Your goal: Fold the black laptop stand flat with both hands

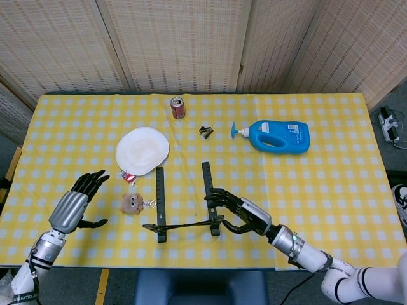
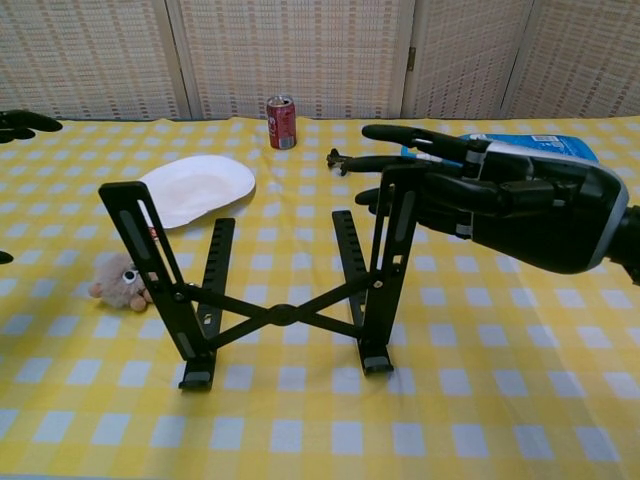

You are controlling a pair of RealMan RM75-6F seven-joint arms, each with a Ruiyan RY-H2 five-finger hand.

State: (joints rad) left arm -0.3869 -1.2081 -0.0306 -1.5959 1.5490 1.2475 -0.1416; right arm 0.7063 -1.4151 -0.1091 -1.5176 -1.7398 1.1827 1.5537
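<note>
The black laptop stand (image 1: pixel 160 200) (image 2: pixel 280 314) stands unfolded near the table's front edge, its two rails flat on the cloth, its two support arms raised and its cross-brace spread. My right hand (image 1: pixel 243 213) (image 2: pixel 500 200) is at the top of the right support arm, fingers (image 2: pixel 405 134) stretched out and apart past it; whether it presses the arm is unclear. My left hand (image 1: pixel 76 204) hovers at the front left with fingers apart, holding nothing, well left of the stand. In the chest view only its fingertips (image 2: pixel 20 121) show.
A small plush toy (image 1: pixel 131 203) lies just left of the stand, with a red packet (image 1: pixel 129 178) and a white plate (image 1: pixel 142 150) behind it. Farther back are a red can (image 1: pixel 178 108), a black clip (image 1: pixel 206 131) and a blue bottle (image 1: pixel 276 135) lying on its side.
</note>
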